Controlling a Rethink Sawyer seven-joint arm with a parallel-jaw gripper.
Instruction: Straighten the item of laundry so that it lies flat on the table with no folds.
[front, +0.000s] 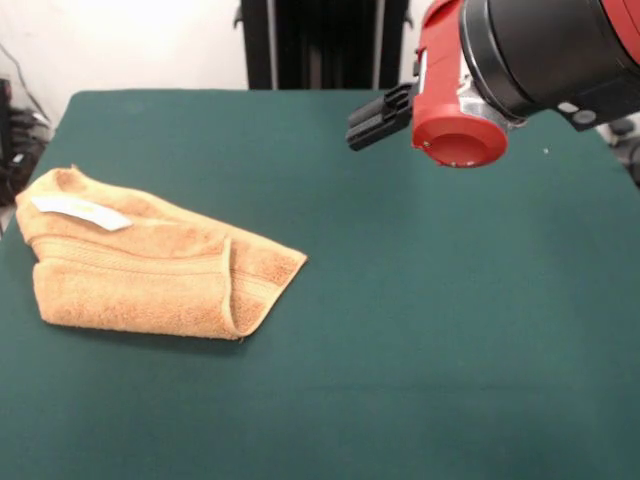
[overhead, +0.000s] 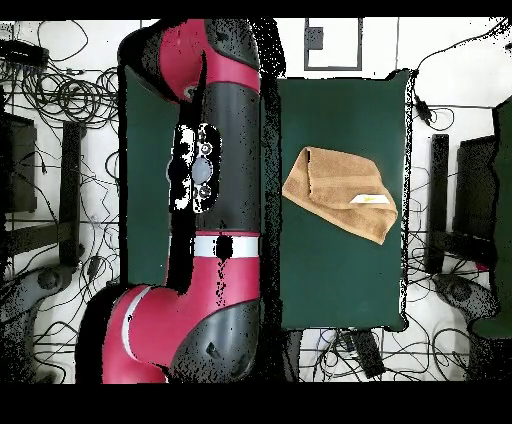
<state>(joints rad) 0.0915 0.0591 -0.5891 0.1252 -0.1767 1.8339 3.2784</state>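
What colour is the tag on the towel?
White; the tag lies on the orange-tan towel, clearest in the front view.

From my station the towel (front: 150, 270) showed orange-tan terry, with woven ribbed bands in the same shade near its edges and a small white tag (front: 82, 211) on top. The table (front: 440, 330) was a plain dark green. The arm (front: 520, 60) was red and black, its gripper (front: 378, 117) black.

My arm (front: 540, 60) reaches in from the upper right, red wrist cap facing me. The black gripper (front: 368, 128) sticks out sideways; I cannot make out its opening.
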